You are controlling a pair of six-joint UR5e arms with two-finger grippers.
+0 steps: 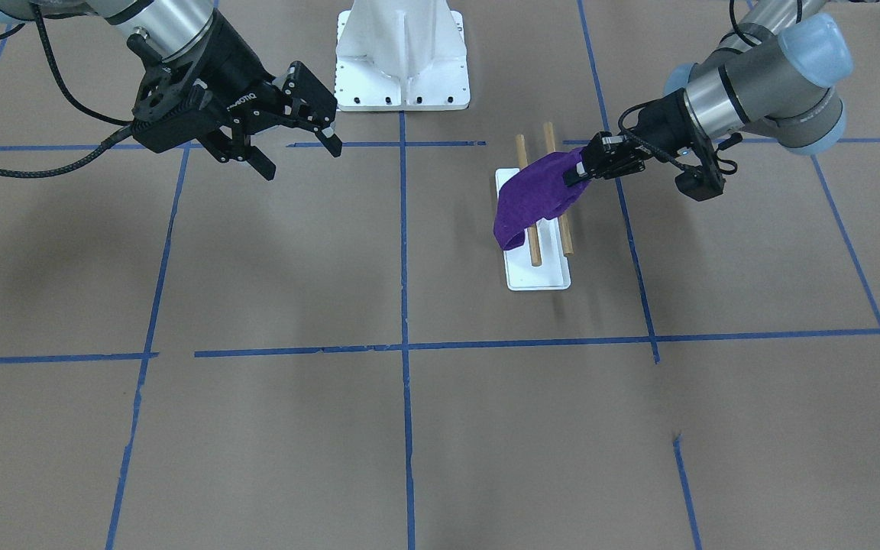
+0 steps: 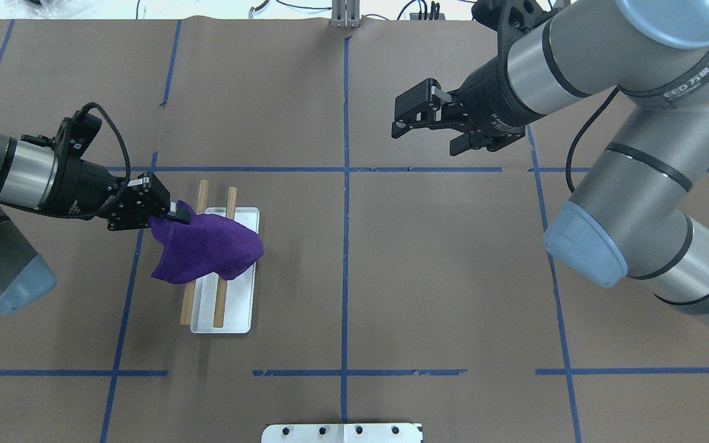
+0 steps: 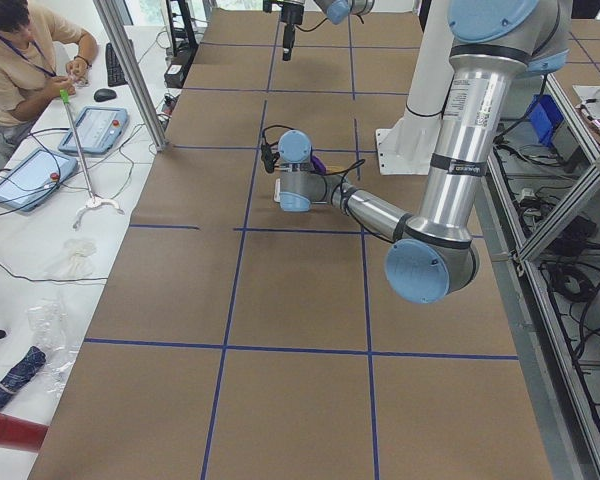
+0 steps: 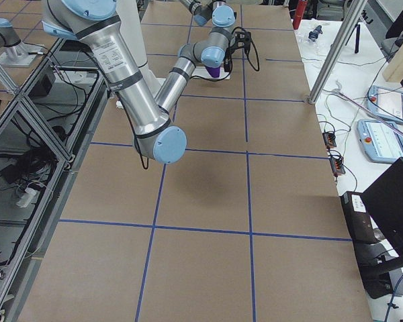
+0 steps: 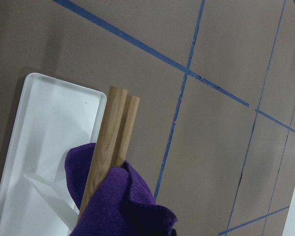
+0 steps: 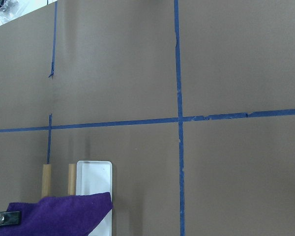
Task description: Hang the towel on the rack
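Note:
The purple towel lies draped across both wooden dowels of the rack, whose white base sits left of centre. My left gripper is shut on the towel's edge just beside the rack's outer dowel, and holds that edge up. In the front-facing view the towel hangs over the rack with the left gripper on it. The left wrist view shows the towel over the dowels. My right gripper is open and empty, raised far from the rack.
The large white bolted pedestal stands at the robot's side of the table. Blue tape lines cross the brown surface. An operator sits beyond the table's far edge in the exterior left view.

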